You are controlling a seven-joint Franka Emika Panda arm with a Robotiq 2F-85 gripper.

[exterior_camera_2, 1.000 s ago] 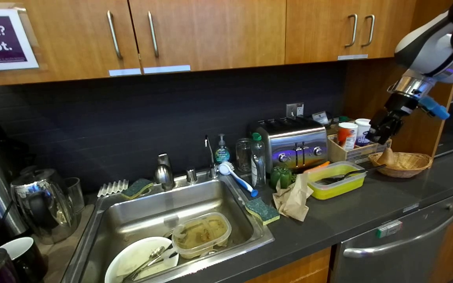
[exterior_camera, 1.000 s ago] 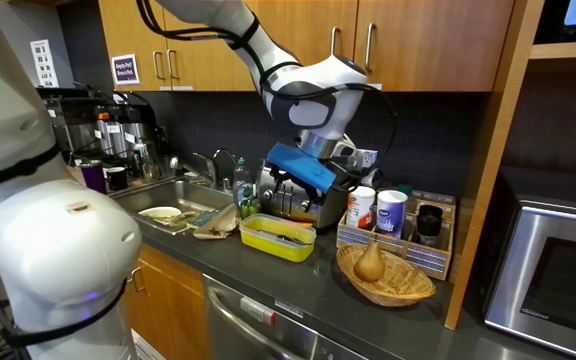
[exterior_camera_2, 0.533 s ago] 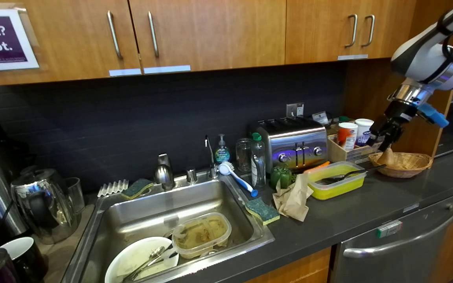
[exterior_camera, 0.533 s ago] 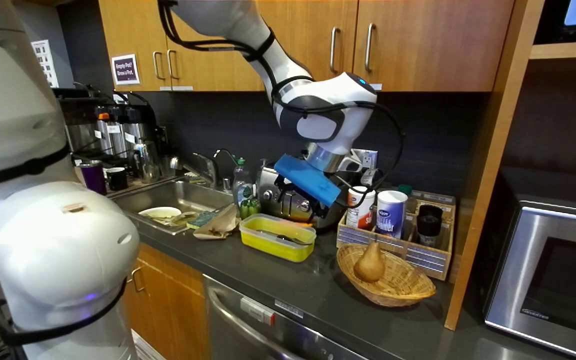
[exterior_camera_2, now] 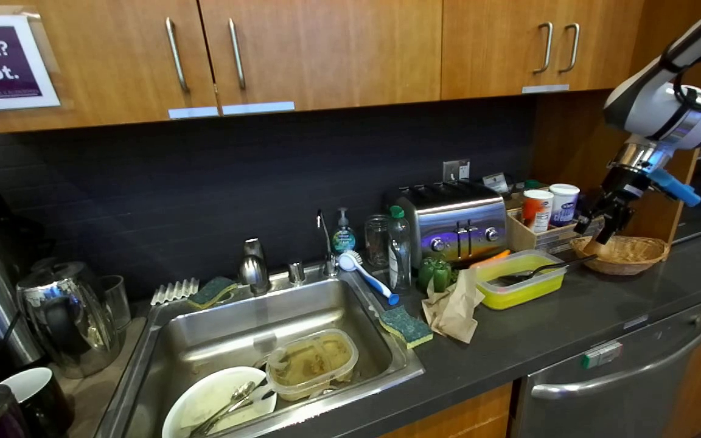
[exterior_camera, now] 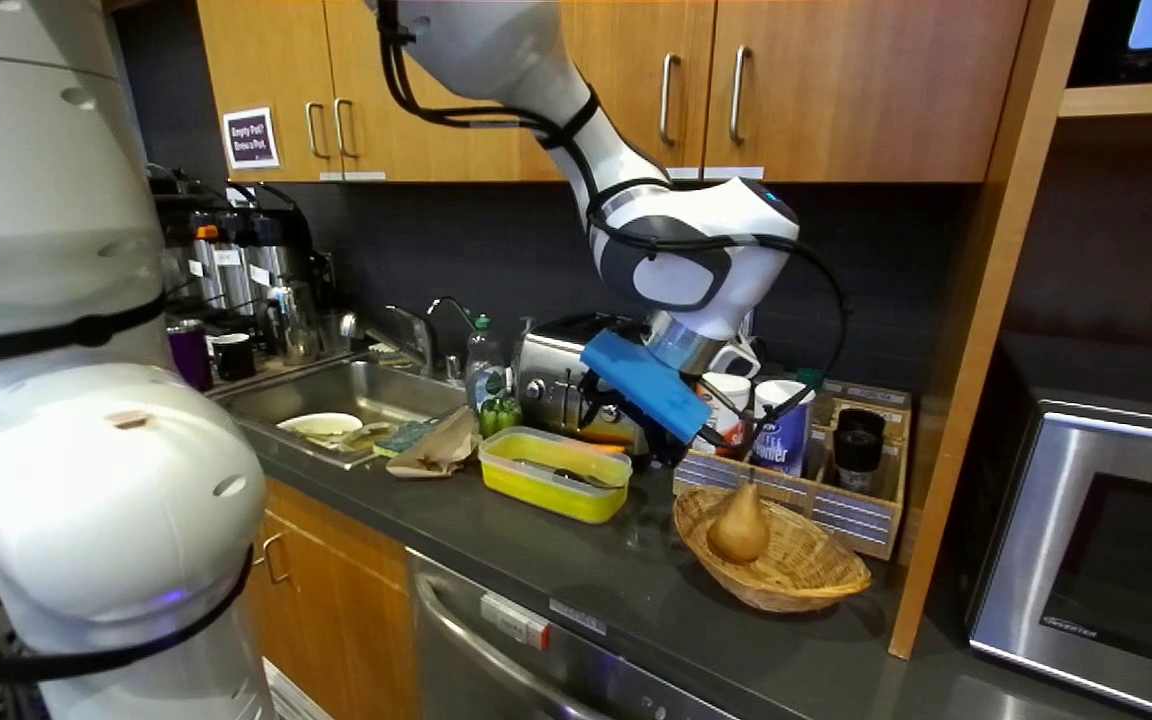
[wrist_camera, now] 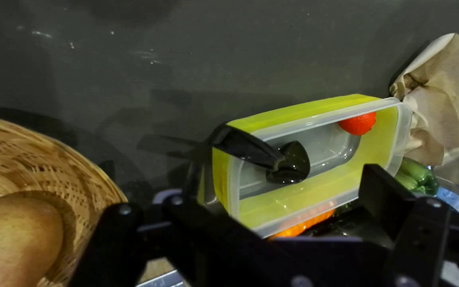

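Dark kitchen counter [exterior_camera: 596, 560], smooth and hard-edged, under wood-grain cabinets [exterior_camera: 856, 90].

In an exterior view: white arm [exterior_camera: 676, 280], glossy, bent low over the counter. Step in hand, as judged: open hover between tub [exterior_camera: 536, 495] and basket [exterior_camera: 821, 560], nothing taken up. Next, as judged: for any grip on the pear [exterior_camera: 738, 525], need of a sideways shift and a lowering inside the basket rim. Basket oval, coarse wicker. Pear upright within, brown, smooth-skinned, narrow-necked. Tub oblong, round-cornered, yellow-green plastic with translucent rim.

In an exterior view: gripper [exterior_camera_2: 592, 233], black, angular, jaws wide apart, no hold on anything; pear's neck hidden behind a fingertip, contact not to be told from here. Toaster [exterior_camera_2: 460, 234], mirror-bright metal. Bag [exterior_camera_2: 455, 307], crumpled brown paper.

In the wrist view: fingers [wrist_camera: 377, 191] spread, tub visible between. Pear at lower left, outside the spread. Utensil [wrist_camera: 269, 157], glossy black, shovel-shaped head down in the tub, handle over its end rim. Red item [wrist_camera: 359, 123], rounded, in a tub corner. Pepper [wrist_camera: 414, 175], ribbed, shiny green, just beside the tub.
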